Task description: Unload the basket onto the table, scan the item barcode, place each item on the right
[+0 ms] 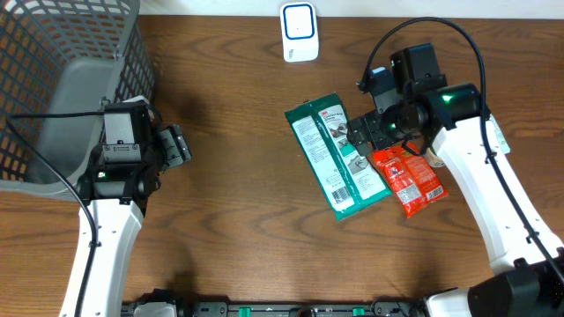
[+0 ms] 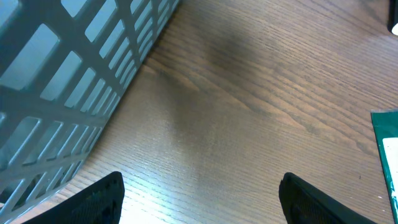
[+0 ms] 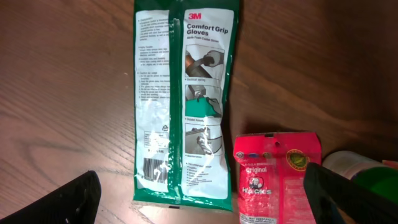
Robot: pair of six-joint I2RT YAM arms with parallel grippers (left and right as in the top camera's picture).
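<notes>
Tabletop (image 1: 238,202) opens from basket (image 1: 70,53) edge to glove pack (image 1: 330,158), seemingly touching red packet (image 1: 414,185); left gripper (image 1: 182,145), right gripper (image 3: 202,193) agape.

Brown wood-grain table (image 1: 238,229), softly lit

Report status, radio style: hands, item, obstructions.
Left hand open, empty, near basket. Right hand open above 3M gloves pack, barcode facing up. Red Hacks pack alongside it.

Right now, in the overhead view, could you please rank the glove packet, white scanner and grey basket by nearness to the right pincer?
1. Glove packet, directly by the right pincer.
2. White scanner, at the far table edge.
3. Grey basket, at the far left.
</notes>
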